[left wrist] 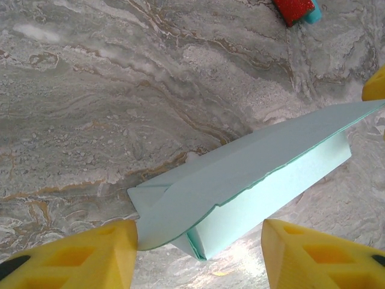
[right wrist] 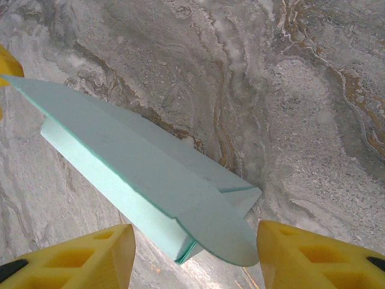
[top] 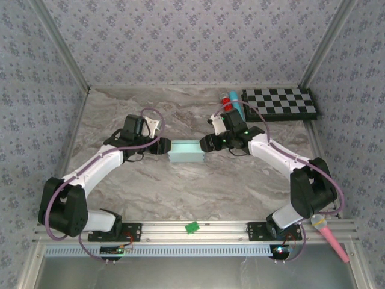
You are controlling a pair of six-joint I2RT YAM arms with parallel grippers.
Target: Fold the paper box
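Observation:
The pale aqua paper box point(top: 186, 151) lies on the marble table between my two arms, folded into a long box with its lid flap raised. My left gripper point(top: 163, 146) is at its left end, open; the box end point(left wrist: 240, 192) sits between the yellow fingers point(left wrist: 78, 256), the lid flap's edge against the left finger. My right gripper point(top: 207, 143) is at the right end, open too; that box end point(right wrist: 162, 186) and its rounded lid tab lie between its yellow fingers point(right wrist: 313, 256) without being pinched.
A checkerboard point(top: 280, 102) lies at the back right, with a red and blue tube point(top: 231, 101) beside it, also seen as a red object point(left wrist: 295, 9) in the left wrist view. A pink pen point(top: 328, 236) and a green piece point(top: 192, 227) rest on the front rail.

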